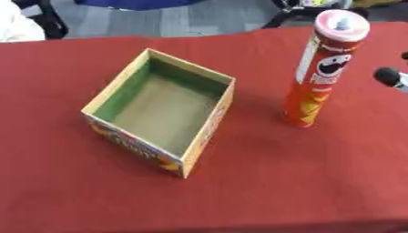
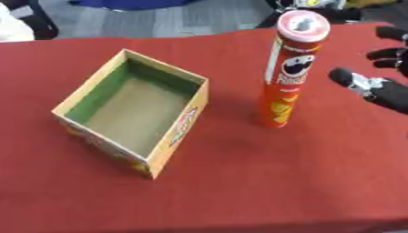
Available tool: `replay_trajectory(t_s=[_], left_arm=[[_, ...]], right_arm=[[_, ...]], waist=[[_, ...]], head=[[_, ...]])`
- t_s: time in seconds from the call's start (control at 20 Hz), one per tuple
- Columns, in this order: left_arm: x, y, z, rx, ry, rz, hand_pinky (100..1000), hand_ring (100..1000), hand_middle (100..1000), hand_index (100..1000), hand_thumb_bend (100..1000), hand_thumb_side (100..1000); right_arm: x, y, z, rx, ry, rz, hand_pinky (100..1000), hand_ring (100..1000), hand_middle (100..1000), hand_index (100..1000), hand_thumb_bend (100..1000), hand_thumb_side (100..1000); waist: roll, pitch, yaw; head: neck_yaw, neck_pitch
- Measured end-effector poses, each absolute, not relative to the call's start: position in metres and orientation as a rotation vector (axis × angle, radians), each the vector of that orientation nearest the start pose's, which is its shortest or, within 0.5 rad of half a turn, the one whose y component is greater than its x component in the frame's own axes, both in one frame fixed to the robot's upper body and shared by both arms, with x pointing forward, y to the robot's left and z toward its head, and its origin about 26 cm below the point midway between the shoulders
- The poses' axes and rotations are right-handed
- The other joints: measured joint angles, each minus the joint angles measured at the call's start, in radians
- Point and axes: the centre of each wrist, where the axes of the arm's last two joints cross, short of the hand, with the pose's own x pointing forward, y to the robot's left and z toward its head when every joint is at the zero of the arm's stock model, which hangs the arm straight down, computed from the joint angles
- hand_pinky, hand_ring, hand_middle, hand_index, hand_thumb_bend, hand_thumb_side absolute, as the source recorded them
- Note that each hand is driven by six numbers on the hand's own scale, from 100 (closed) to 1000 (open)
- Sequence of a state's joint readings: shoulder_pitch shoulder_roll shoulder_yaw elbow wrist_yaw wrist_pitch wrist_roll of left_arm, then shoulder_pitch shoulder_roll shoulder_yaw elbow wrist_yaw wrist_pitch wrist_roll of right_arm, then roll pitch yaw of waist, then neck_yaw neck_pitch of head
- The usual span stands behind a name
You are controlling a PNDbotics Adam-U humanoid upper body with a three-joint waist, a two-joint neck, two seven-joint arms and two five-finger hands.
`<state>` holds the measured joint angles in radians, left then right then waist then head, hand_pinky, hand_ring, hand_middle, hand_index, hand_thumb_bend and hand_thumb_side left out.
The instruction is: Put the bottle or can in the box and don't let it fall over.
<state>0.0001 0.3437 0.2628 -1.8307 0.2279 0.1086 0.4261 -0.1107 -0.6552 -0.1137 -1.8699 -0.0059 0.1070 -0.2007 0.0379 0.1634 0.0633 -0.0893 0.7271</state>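
The table (image 2: 239, 182) in front of me is spread with a plain red cloth, matte and smooth. Its far edge runs behind the Pringles can (image 2: 289, 73), where grey floor begins, and its near edge runs along the bottom of the view.

Well to the left of the can sits the cardboard box (image 2: 171, 134), open at the top and turned at an angle, so one corner points toward me. Its walls are thin board, green on the inside of the left and far walls, with a bare brown floor; the outside faces carry orange and yellow printing. Nothing lies inside it. A wide strip of bare cloth separates the box's right wall from the can, and more open cloth stretches from both of them to the near edge.

The can is a tall, slim red cylinder, standing upright on the cloth outside the box, with a clear plastic lid on top and a moustached face printed high on its side.

Just right of the can, my right hand (image 2: 388, 93) comes in from the edge, black with a silver joint. Its fingers (image 2: 390, 53) and thumb are spread apart, holding nothing, near the can's upper half but not touching it.
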Motion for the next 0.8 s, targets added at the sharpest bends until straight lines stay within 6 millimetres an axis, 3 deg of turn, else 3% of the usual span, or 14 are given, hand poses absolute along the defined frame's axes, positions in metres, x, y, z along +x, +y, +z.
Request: replay_trajectory(t_s=[0.8], left_arm=[[0.2625,0.3727,0.104,0.566,-1.755,0.418,711,799,753,786,449,760]], right_arm=[[0.2917,-0.3576,0.1676,-0.593,-1.879,0.375,713,699,837,842,1000,541]], waist=[[0.002,0.0,0.011]], head=[[-0.004,-0.006]])
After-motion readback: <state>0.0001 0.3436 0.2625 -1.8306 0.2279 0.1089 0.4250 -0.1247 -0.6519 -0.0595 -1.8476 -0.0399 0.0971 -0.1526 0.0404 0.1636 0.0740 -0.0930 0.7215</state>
